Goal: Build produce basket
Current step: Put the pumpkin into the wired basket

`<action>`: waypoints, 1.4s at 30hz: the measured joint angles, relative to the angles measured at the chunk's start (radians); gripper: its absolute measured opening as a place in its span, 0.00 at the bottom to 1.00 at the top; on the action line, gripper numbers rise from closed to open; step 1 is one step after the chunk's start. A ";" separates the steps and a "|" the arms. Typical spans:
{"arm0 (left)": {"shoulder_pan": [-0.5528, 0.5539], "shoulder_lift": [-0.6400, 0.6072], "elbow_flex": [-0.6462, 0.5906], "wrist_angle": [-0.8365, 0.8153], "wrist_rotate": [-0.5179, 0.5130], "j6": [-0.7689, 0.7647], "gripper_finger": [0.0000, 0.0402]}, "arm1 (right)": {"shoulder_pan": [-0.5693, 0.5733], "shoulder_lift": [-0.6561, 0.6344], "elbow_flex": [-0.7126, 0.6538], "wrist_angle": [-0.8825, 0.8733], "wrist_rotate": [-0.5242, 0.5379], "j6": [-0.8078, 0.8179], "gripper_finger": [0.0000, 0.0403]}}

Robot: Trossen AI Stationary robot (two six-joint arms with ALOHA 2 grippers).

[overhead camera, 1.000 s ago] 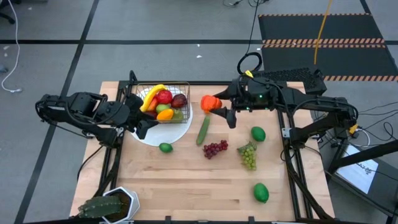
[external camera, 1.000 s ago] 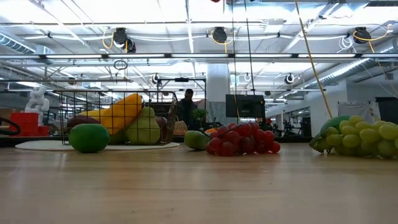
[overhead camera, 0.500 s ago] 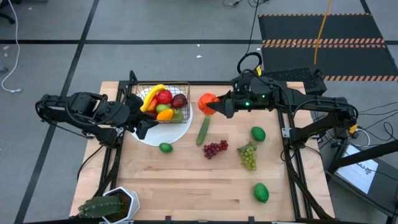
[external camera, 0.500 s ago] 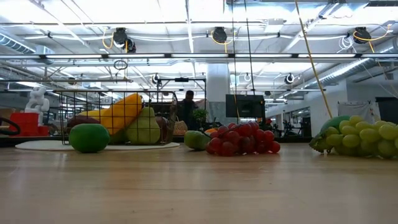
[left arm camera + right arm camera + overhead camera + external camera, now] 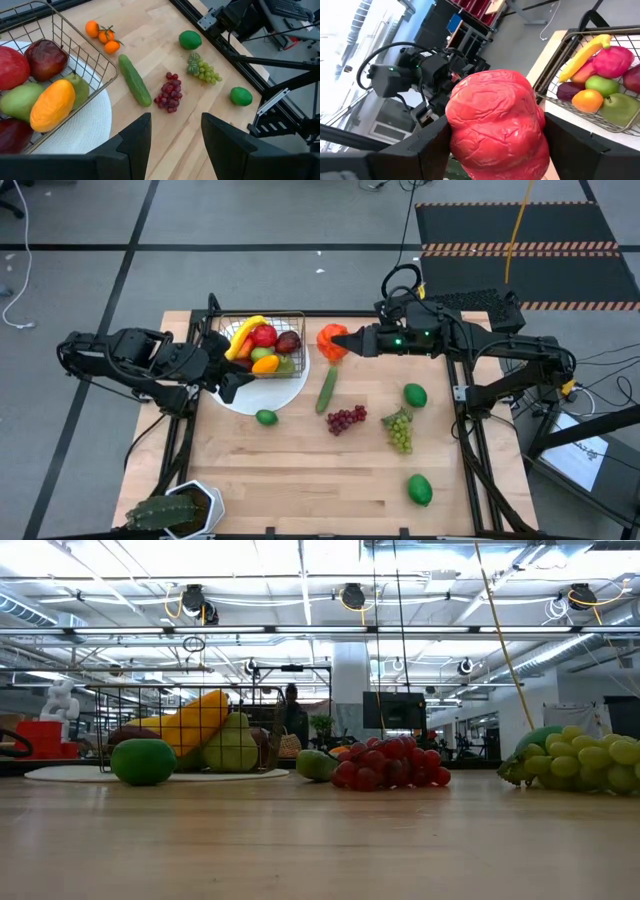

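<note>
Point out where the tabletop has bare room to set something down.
Bare wood runs along the near edge between the potted plant and the lone lime. Crowded: the middle, with cucumber, purple grapes and green grapes, and the basket corner.

Materials and finishes around the pale wooden table [image 5: 300,480]

The table is seen to be made of light planks with a smooth, satin grain. On it, a rectangular basket of thin dark metal wire [image 5: 292,319] is set on a round white matt plate [image 5: 285,392]. A wrinkled, glossy red-orange pepper of moulded plastic [image 5: 495,117] is clamped between the dark matt plastic fingers [image 5: 427,147] of the right gripper [image 5: 345,344]. Beside the basket, a long green cucumber [image 5: 134,80] is shown with a dull, smooth skin, and purple plastic grapes [image 5: 385,762] are lightly glossed.
</note>
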 joint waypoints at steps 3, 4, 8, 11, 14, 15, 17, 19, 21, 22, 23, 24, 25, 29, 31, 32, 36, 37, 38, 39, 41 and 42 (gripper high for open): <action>0.000 0.000 0.000 -0.002 0.000 0.000 0.43 | 0.000 0.000 0.000 0.000 0.001 -0.032 0.68; 0.000 0.000 0.000 -0.003 0.000 0.000 0.43 | 0.000 0.000 0.000 0.000 0.001 -0.046 0.68; 0.000 -0.001 0.000 -0.009 0.000 -0.024 0.43 | -0.001 0.005 0.000 0.001 0.042 -0.075 0.68; 0.000 -0.004 0.000 -0.008 0.000 -0.042 0.43 | -0.012 0.015 0.000 -0.001 0.095 -0.106 0.68; 0.000 -0.004 0.000 -0.010 0.000 -0.041 0.43 | -0.042 0.038 0.000 0.003 0.100 -0.125 0.68; 0.000 -0.004 0.000 -0.015 0.000 -0.038 0.43 | -0.052 0.048 0.000 0.007 0.097 -0.126 0.68; 0.000 -0.011 0.000 -0.039 0.001 -0.016 0.43 | -0.068 0.068 0.000 0.021 0.097 -0.137 0.68; 0.000 -0.022 0.000 -0.085 0.012 0.009 0.43 | -0.082 0.087 0.000 0.056 0.082 -0.176 0.68; 0.000 -0.044 0.000 -0.149 0.027 0.016 0.43 | -0.093 0.114 0.000 0.106 0.067 -0.201 0.68; 0.001 -0.058 0.000 -0.183 0.028 0.016 0.43 | -0.096 0.128 0.000 0.123 0.067 -0.202 0.68; 0.002 -0.074 0.000 -0.213 0.027 0.015 0.43 | -0.100 0.143 0.000 0.146 0.067 -0.199 0.68; 0.002 -0.091 0.000 -0.240 0.024 0.015 0.43 | -0.103 0.160 0.000 0.180 0.067 -0.190 0.68; 0.002 -0.111 0.000 -0.266 0.018 0.016 0.43 | -0.106 0.178 0.000 0.212 0.067 -0.181 0.68; 0.002 -0.185 0.000 -0.334 -0.053 0.018 0.43 | -0.123 0.237 0.000 0.343 0.062 -0.135 0.68; 0.002 -0.220 0.000 -0.346 -0.095 0.028 0.43 | -0.130 0.264 0.000 0.377 0.056 -0.116 0.68; 0.002 -0.242 0.000 -0.351 -0.110 0.034 0.43 | -0.136 0.276 0.000 0.390 0.046 -0.110 0.68; 0.002 -0.317 -0.002 -0.356 -0.152 0.075 0.43 | -0.149 0.322 0.019 0.406 0.013 -0.107 0.68; 0.002 -0.337 -0.007 -0.357 -0.158 0.087 0.43 | -0.150 0.336 0.034 0.407 0.007 -0.110 0.68; 0.002 -0.354 -0.013 -0.357 -0.161 0.101 0.43 | -0.150 0.349 0.051 0.407 -0.007 -0.117 0.68; 0.002 -0.371 -0.019 -0.356 -0.161 0.117 0.43 | -0.150 0.362 0.070 0.404 -0.011 -0.129 0.68; 0.002 -0.403 -0.033 -0.356 -0.161 0.153 0.43 | -0.150 0.392 0.115 0.391 -0.011 -0.158 0.68; 0.002 -0.417 -0.040 -0.356 -0.161 0.169 0.43 | -0.149 0.409 0.139 0.374 -0.009 -0.171 0.68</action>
